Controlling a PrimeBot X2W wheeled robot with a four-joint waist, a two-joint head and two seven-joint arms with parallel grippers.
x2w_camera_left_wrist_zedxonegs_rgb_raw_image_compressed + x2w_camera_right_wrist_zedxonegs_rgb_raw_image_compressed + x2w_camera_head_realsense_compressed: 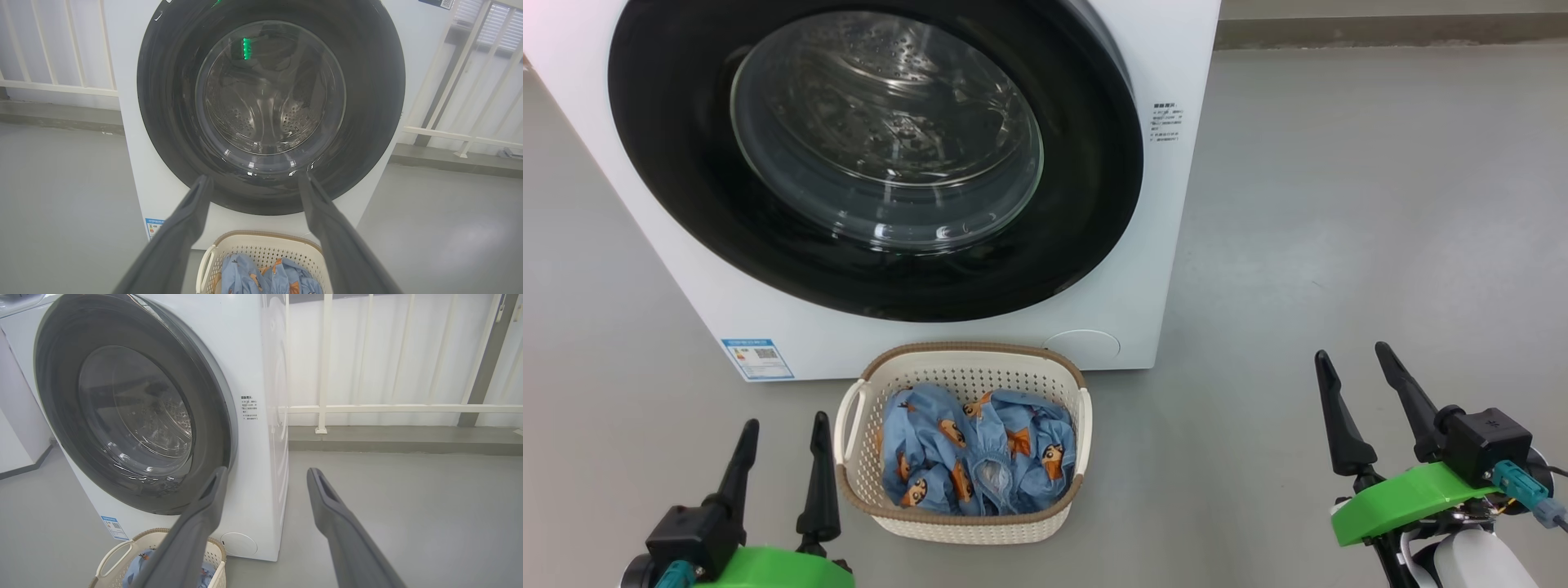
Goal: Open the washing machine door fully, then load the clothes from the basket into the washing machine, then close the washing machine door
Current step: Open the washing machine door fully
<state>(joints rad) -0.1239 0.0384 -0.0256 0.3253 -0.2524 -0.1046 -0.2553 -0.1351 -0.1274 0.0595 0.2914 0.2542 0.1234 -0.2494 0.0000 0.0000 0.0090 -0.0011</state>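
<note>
1. Your left gripper [786,421] sits at the lower left of the head view. Its two dark fingers are spread wide with nothing between them, and its green mount is cut off by the bottom edge.
2. Your right gripper [1352,353] is at the lower right, fingers just as wide apart and empty. It is over the bare floor [1339,204], well apart from the basket [964,376].
3. The washing machine [1156,245] is cropped in the head view: its top and left side run out of frame.
4. The washing machine door [686,204] covers most of the front, its black rim clipped at the top. In the right wrist view it lies against the front with a grey band along its right edge. You cannot tell whether it is latched or slightly ajar.
5. Through the glass bowl [886,131] you see the perforated steel drum, but reflections blur it.
6. The basket stands on the floor just before the machine's bottom front edge, below the door. In the left wrist view its near half is cut off, and in the right wrist view a finger hides part of it.
7. The clothes [980,457] lie crumpled inside the basket, below its rim. How many pieces there are cannot be told.
8. The blue sticker [757,359] sits at the front's lower left corner, its print too small to read.
</note>
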